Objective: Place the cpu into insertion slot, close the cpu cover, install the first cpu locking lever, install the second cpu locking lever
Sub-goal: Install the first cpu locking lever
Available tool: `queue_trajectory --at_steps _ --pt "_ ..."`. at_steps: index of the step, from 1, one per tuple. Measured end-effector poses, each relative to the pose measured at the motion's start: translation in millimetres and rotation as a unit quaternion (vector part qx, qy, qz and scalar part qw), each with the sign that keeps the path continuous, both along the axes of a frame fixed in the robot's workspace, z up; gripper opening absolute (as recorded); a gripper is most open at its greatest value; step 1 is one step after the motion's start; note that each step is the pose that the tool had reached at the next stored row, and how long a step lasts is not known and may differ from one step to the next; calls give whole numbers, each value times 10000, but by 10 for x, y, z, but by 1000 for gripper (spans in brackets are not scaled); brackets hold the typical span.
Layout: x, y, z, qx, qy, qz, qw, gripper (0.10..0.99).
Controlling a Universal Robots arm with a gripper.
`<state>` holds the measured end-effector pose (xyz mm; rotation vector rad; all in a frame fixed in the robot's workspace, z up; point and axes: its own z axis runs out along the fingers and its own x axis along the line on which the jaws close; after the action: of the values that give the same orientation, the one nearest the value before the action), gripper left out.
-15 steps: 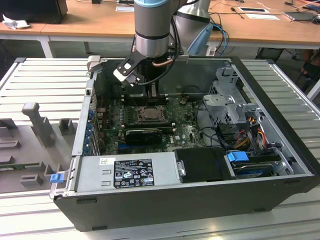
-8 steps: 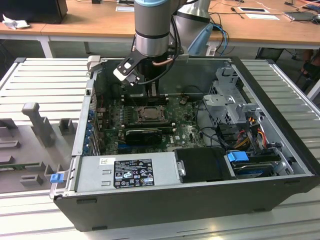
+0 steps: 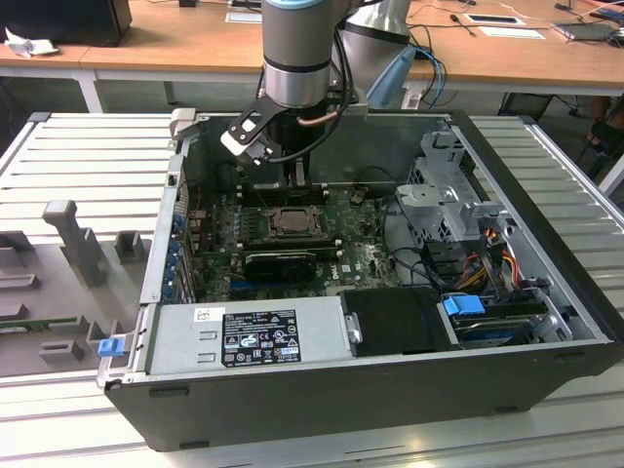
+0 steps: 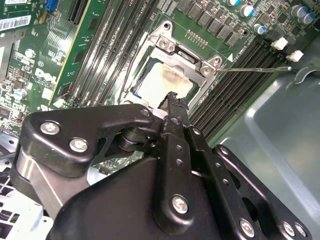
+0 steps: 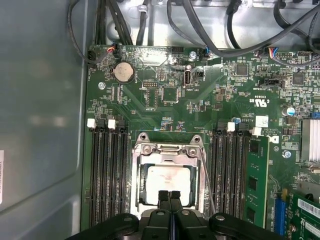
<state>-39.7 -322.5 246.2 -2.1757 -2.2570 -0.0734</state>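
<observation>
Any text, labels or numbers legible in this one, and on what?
Black label on the power supply: print too small to read.
White sticker on the circuit board: too small to read.
White label in the second wrist view: too small to read.
Nothing can be quoted.

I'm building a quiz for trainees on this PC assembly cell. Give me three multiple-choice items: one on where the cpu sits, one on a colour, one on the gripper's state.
1. Where is the cpu? A in the insertion slot; B on the power supply; C loose on the case floor.
2. What colour is the circuit board? A blue; B red; C green.
3. The gripper has its fingers: A spread wide; B shut together; C clamped on a cable.
Key: 1 A, its pale top shows through the cpu cover window; 2 C, green surrounds the insertion slot; 3 B, they touch in the first wrist view.
</observation>
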Motion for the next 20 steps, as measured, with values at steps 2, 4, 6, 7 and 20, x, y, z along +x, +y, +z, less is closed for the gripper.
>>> queue_trajectory --at_steps 2,4,6,7,20 --pt "0 0 23 0 0 0 10000 106" --pt "0 0 49 0 0 0 10000 106" --pt "0 0 69 0 0 0 10000 106" --pt "0 0 79 0 0 0 10000 106" --pt "0 0 371 0 0 0 10000 106"
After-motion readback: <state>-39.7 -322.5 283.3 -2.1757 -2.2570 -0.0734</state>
